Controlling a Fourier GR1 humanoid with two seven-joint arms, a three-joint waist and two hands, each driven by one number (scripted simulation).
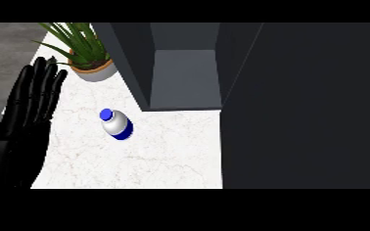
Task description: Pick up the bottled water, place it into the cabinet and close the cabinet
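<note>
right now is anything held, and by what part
Nothing is held: the left hand rests open at the left edge, clear of the bottle; right hand unseen.

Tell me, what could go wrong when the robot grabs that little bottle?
The small blue-capped water bottle stands free on the white marble counter; the black left hand might knock it over. The potted green plant sits beside the dark open cabinet, so an arm could brush it.

You have one bottle (115, 124), one potted plant (85, 54) and one cabinet (184, 73) on one counter (166, 151). You can also count one hand (33, 103).
</note>
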